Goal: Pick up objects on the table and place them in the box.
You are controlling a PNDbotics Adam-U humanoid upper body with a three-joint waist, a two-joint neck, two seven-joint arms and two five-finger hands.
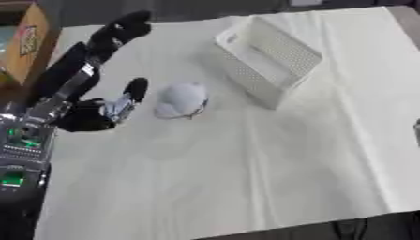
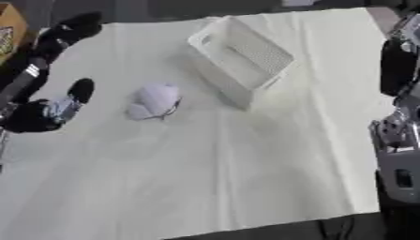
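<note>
One open, empty left hand (image 1: 111,110) is held well above the table, left of the pale cap (image 1: 181,100), which could slide away toward the white basket (image 1: 266,58) beyond if nudged.

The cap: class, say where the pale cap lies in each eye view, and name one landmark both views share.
Left eye view: cap left of centre, below-left of the basket.
Right eye view: cap further left.
Shared landmark: the white basket.
</note>
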